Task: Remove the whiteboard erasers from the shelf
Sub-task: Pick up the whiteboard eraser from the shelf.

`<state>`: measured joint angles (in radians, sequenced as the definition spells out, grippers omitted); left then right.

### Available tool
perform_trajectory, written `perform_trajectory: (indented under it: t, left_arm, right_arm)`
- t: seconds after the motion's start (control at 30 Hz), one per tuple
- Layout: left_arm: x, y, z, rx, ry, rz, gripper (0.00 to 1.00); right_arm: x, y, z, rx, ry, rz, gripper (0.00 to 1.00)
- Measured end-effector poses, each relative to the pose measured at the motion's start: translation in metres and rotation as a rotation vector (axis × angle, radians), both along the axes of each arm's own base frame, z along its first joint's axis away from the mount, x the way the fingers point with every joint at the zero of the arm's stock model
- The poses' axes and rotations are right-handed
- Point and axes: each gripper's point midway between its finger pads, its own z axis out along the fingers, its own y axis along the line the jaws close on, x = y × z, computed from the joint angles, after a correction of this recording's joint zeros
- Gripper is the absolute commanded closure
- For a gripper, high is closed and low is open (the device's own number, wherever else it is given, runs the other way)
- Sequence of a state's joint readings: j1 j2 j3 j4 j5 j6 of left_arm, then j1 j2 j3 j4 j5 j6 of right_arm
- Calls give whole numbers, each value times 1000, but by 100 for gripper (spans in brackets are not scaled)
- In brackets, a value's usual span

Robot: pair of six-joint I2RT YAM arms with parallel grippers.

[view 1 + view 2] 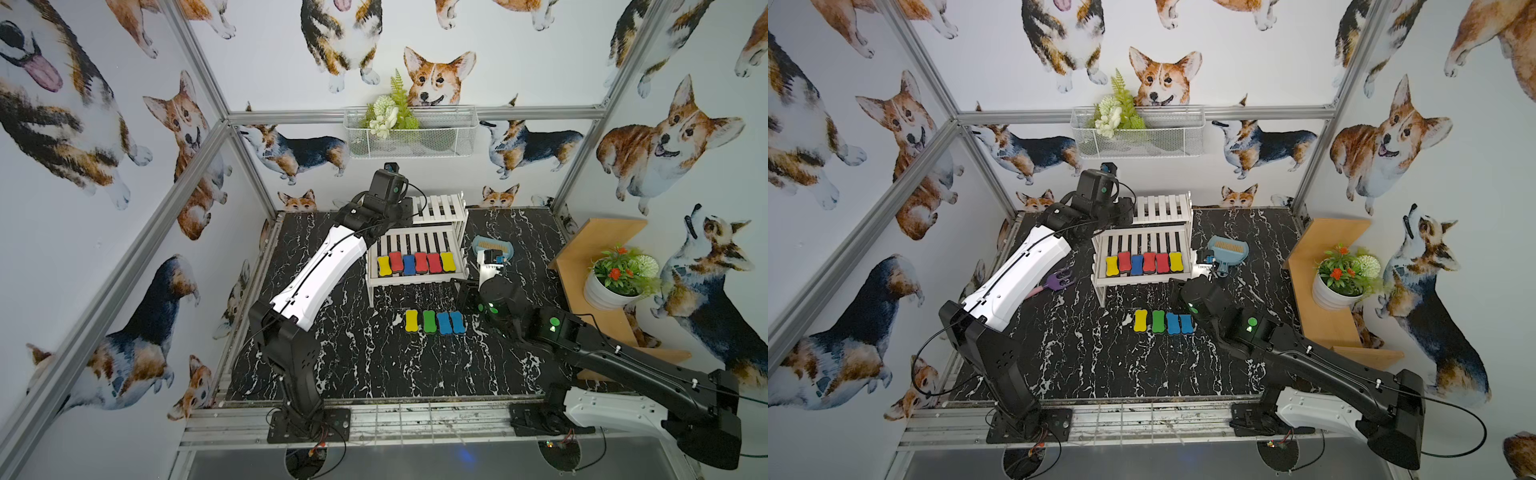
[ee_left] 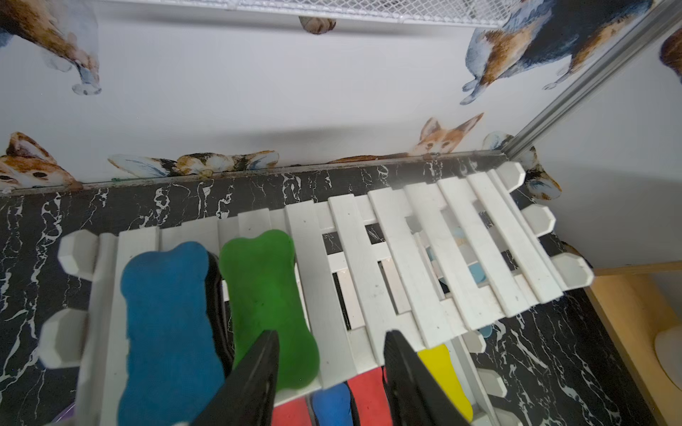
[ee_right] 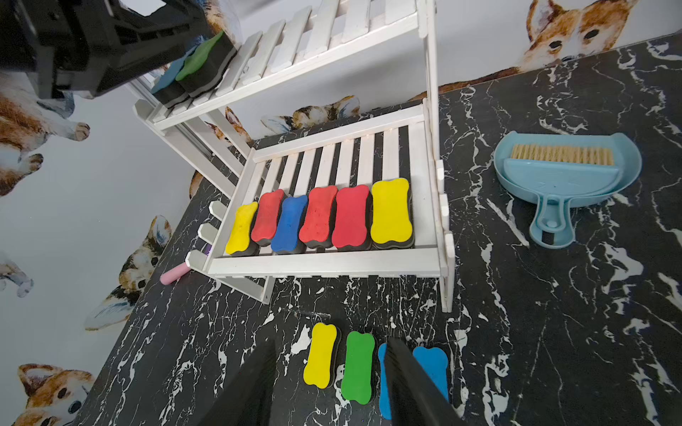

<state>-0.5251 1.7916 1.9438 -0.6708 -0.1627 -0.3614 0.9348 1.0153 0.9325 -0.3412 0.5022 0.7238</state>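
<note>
Four whiteboard erasers [image 1: 429, 321] already lie on the tabletop [image 1: 374, 365] near your right jaws, which are half open and empty. Eight remain on the shelf [image 1: 415, 279]: six on its lower tier, plus the blue eraser [image 2: 166, 324] and green eraser [image 2: 265, 295] just beside your left jaws, parted, holding nothing.

We see the white two-tier slatted shelf [image 1: 441, 209] upright at the back. Top tier: blue eraser [image 2: 166, 324] and green eraser [image 2: 265, 295] side by side at one end. Lower tier: row of six erasers [image 3: 317, 217], yellow-red-blue-red-red-yellow. Four erasers [image 1: 434, 322] lie flat on the tabletop [image 1: 374, 365] in front: yellow, green, blue, blue.
</note>
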Motion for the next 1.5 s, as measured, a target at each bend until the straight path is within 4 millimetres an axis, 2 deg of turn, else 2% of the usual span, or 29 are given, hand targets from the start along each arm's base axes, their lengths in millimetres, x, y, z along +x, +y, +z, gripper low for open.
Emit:
perform_trajectory:
  t: [0.33, 0.6, 0.73, 0.83, 0.9, 1.17, 1.33, 1.5]
  left_arm:
    - [5, -3, -9, 38, 1, -1, 55]
    - [-7, -21, -9, 53, -1, -55, 56]
    - [-10, -17, 4, 58, -11, -42, 54]
    - [-11, -11, 21, 53, -47, -20, 44]
    - [-11, -8, 25, 57, -56, -6, 42]
    - [0, -8, -13, 136, 22, 20, 38]
    - [3, -7, -17, 158, 22, 28, 39]
    - [7, -6, -26, 192, 32, 32, 48]
  right_arm:
    - [0, -7, 1, 7, -8, -21, 46]
    - [0, -9, 1, 6, -10, -27, 46]
    - [1, -10, 1, 6, -11, -33, 46]
    - [2, -12, 2, 8, -13, -38, 46]
    - [2, -13, 3, 11, -15, -40, 46]
    - [2, -16, 4, 14, -17, -46, 46]
    - [2, -17, 5, 17, -20, -49, 46]
    - [4, -21, 6, 20, -22, -59, 46]
